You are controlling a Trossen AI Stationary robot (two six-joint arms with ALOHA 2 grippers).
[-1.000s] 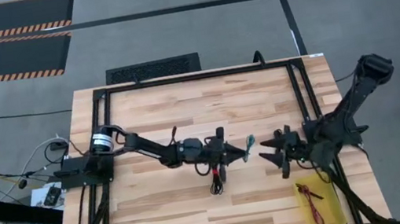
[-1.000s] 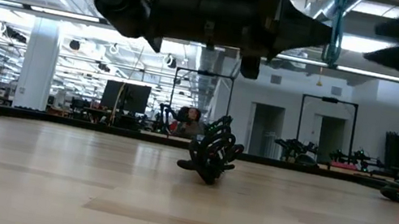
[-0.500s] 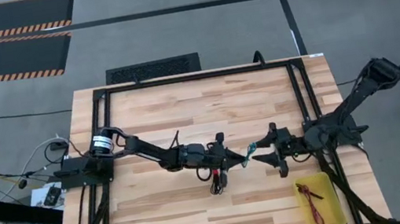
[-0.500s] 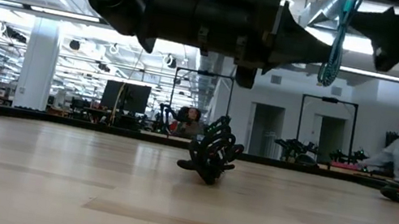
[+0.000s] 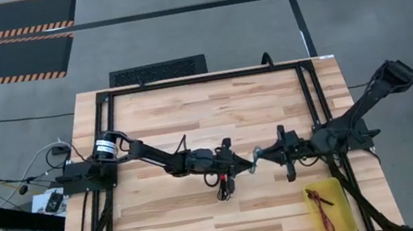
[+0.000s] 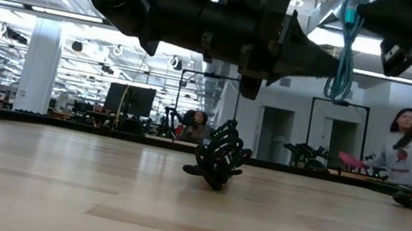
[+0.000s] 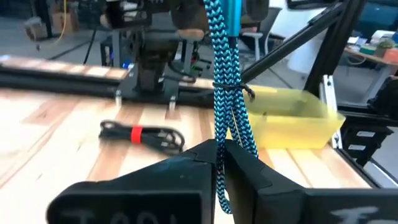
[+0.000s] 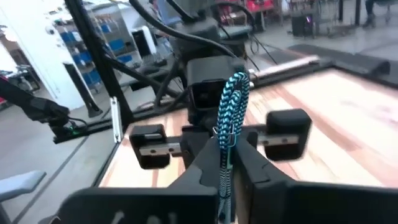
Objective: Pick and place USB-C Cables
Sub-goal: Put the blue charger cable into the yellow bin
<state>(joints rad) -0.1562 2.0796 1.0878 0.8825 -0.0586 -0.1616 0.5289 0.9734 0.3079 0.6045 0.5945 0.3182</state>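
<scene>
The teal cable [image 5: 256, 157] hangs in the air over table centre, pinched between both grippers at once. L gripper [image 5: 245, 161] reaches in from 9 o'clock, R gripper [image 5: 266, 154] from 3 o'clock; the tips nearly meet on the bundle. In the L wrist view the L fingers [image 7: 186, 168] are clamped on the cable's lower end [image 7: 225, 93]; in the R wrist view the R fingers [image 8: 249, 155] are pressed together around the same bundle [image 8: 230, 112]. In the low view the cable's long axis hangs roughly upright [image 6: 343, 50], well above the wood.

Key relation: the yellow tray [image 5: 344, 210] sits toward 4–5 o'clock from the handover point, on the R arm's side, so the R arm is the nearer carrier. Judgement: this looks like a handover L to R; the L would need to let go before the R swings to the tray, otherwise the two arms would be pulling against each other through the cable.

Count, from the high view:
- teal cable: 1, in both grippers
- black cable w/ red band [image 5: 224, 188]: 1 seen on the table, just at 6 o'clock of the L gripper; low view shows it as a dark tangle [image 6: 217, 162], L wrist view shows another one, near the tray
- dark red cable [image 5: 318, 199]: 1, in the tray
- a 2nd black cable: 1, seen in the L wrist view

Tray: 1. Arms: 2.
</scene>
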